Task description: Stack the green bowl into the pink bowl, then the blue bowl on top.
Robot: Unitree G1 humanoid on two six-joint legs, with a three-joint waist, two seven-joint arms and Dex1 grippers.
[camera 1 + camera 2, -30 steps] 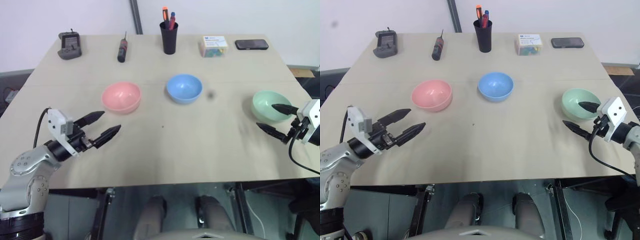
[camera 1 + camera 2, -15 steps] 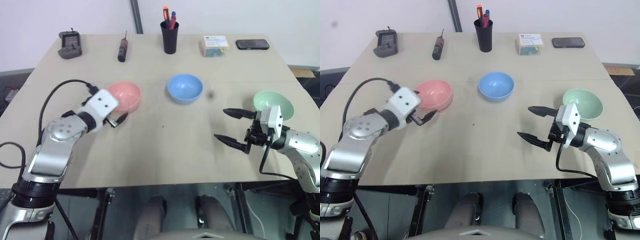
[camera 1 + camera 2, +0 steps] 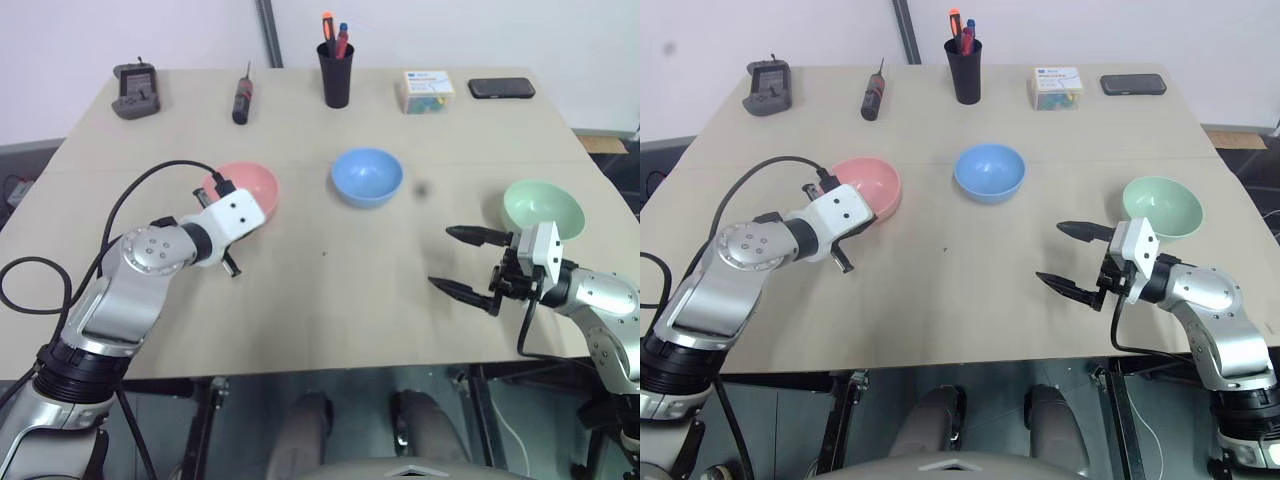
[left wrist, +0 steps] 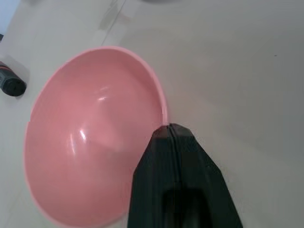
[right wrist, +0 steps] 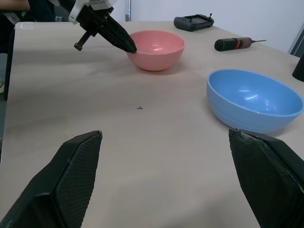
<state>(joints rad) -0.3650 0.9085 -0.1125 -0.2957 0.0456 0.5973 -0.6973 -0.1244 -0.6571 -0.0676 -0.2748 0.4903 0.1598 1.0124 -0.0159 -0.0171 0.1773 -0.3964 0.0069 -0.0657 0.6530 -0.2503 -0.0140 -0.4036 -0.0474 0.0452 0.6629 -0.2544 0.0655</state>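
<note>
We are listing one bench (image 3: 330, 300), pale wood-toned, its near edge running just in front of both arms and its far edge lined with small items. We are counting three bowls, all upright and apart from one another: one pink bowl (image 3: 243, 190) sitting left of centre, one blue bowl (image 3: 367, 176) sitting at centre, one green bowl (image 3: 543, 208) sitting near the right edge of the bench. We are seeing a wide bare stretch of bench lying between the bowls and the near edge, and open gaps lying between pink and blue and between blue and green. We are noting the left tool (image 4: 176, 135) with its two fingers pressed together, clenched on the near rim of the pink bowl. We are noting the right tool (image 3: 461, 262) spread wide and released, holding nothing, hovering over the bare bench just inward of the green bowl and pointing toward the centre. Along the far edge we are counting one dark handheld device (image 3: 135, 90), one screwdriver (image 3: 241, 100), one black cup (image 3: 337, 73) holding pens, one small clear box (image 3: 427, 91) with coloured contents, and one black phone (image 3: 501, 88).
</note>
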